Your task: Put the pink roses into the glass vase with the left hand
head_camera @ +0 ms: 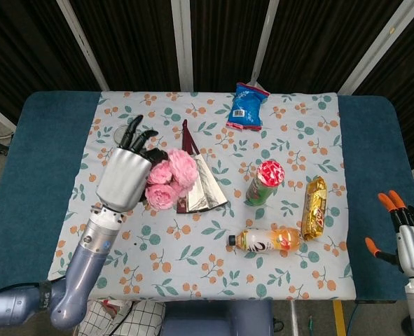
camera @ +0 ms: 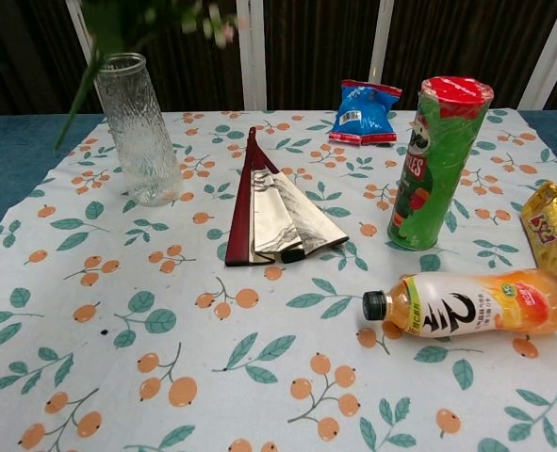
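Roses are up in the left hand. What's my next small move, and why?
Probably ease the left hand so the stems hang over the glass vase. The pink roses are lifted off the cloth, and the chest view shows the stem end hanging left of the mouth, not yet inside.
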Controlling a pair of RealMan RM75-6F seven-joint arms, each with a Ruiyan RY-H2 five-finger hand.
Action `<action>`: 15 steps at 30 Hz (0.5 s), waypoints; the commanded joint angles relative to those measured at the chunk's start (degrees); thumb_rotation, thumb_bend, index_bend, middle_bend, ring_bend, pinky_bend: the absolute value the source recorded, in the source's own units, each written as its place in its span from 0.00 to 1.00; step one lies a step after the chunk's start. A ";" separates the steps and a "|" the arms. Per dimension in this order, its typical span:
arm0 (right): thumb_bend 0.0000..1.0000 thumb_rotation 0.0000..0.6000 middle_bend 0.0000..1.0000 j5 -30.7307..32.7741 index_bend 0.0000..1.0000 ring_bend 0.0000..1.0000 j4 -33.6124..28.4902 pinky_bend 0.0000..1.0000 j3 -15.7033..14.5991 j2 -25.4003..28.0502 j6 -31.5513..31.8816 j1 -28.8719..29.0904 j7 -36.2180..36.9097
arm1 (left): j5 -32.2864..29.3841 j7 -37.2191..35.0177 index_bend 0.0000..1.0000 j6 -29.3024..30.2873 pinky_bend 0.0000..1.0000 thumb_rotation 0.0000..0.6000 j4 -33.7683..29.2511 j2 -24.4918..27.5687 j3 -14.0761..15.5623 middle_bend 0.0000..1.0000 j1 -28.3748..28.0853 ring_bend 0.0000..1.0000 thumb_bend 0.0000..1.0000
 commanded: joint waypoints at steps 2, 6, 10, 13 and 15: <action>0.31 1.00 0.07 1.06 0.14 0.16 0.85 0.08 0.41 -0.43 -0.69 0.25 0.24 | -0.77 -8.68 0.63 1.16 0.05 1.00 -0.32 4.93 -8.27 0.66 -0.43 0.24 0.35; 0.31 1.00 0.07 2.47 0.14 0.16 2.10 0.08 0.87 -0.89 -1.59 0.51 0.57 | -2.57 -13.81 0.63 0.32 0.05 1.00 3.31 7.02 -11.60 0.66 -0.65 0.24 0.35; 0.31 1.00 0.07 3.63 0.14 0.17 3.23 0.08 1.30 -1.37 -2.22 0.72 0.55 | -4.13 -20.54 0.63 -2.53 0.05 1.00 10.13 7.71 -12.50 0.65 -1.23 0.24 0.35; 0.31 1.00 0.07 4.26 0.14 0.17 3.80 0.08 1.60 -1.53 -2.24 0.66 0.68 | -3.61 -26.27 0.63 -4.29 0.05 1.00 16.56 6.64 -12.37 0.65 -2.59 0.24 0.34; 0.31 1.00 0.07 4.60 0.14 0.17 3.98 0.08 1.83 -1.51 -2.04 0.52 0.79 | -2.41 -28.82 0.63 -4.64 0.05 1.00 20.68 5.60 -12.17 0.65 -3.76 0.24 0.34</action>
